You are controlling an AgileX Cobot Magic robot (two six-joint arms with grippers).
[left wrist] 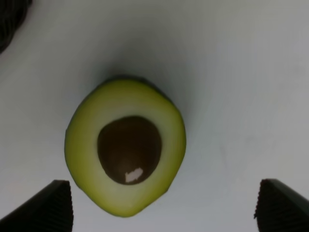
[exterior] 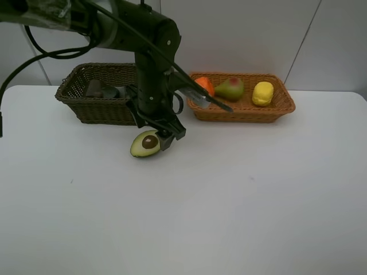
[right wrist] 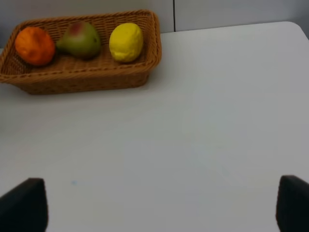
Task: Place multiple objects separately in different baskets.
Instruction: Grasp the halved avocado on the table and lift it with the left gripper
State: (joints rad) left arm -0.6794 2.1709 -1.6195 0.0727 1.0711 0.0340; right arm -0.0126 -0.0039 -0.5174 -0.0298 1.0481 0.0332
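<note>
The white counter [exterior: 241, 200] lies bare across its near half. Toward the far edge, left of the middle, the avocado half with pit [exterior: 145, 144] rests cut face up, just in front of the dark basket. The left gripper [exterior: 166, 139] hangs right over it, jaws spread wide with a fingertip standing on either side of the fruit in the left wrist view, not touching it [left wrist: 125, 164]. The right gripper [right wrist: 159, 208] is out of the high view; its own camera shows its jaws spread wide over bare counter, holding nothing.

Along the far edge stand both baskets. The dark green-brown basket [exterior: 92, 109] sits to the left, partly hidden behind the left arm, with dark items inside that cannot be made out. The orange-tan basket [exterior: 246, 112] sits to its right, holding the orange [exterior: 205, 86], the red-green pear [exterior: 230, 89] and the yellow lemon [exterior: 263, 93] in a row.
</note>
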